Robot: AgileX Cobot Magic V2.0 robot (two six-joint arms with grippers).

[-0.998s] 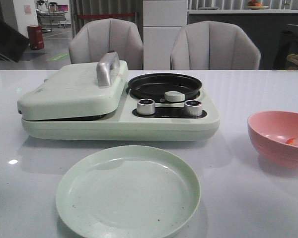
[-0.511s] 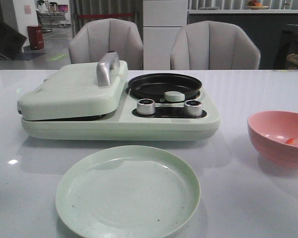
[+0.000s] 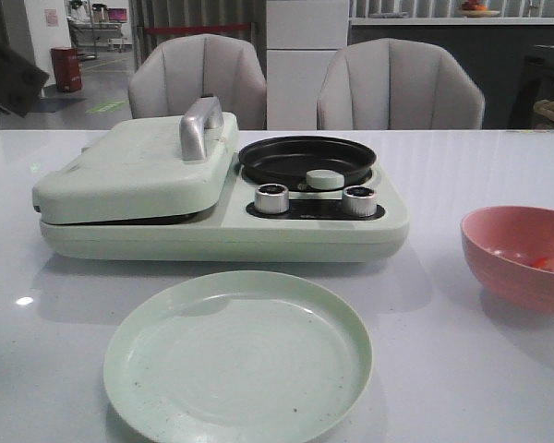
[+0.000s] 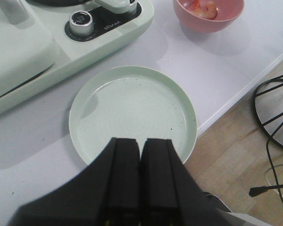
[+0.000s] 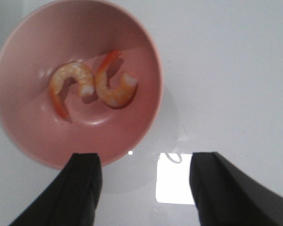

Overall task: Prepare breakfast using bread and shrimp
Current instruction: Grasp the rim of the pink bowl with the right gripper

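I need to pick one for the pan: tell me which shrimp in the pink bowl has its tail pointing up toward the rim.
The curled orange-white shrimp on the right in the right wrist view; the other shrimp arches beside it, its tail pointing down.

Two grey upholstered chairs [image 3: 197,80] are standing just behind the white table [image 3: 462,369], with a white cabinet [image 3: 306,55] showing between them. Wooden flooring [image 4: 236,160] is lying beside the table (black cables [image 4: 273,155] trailing over it).
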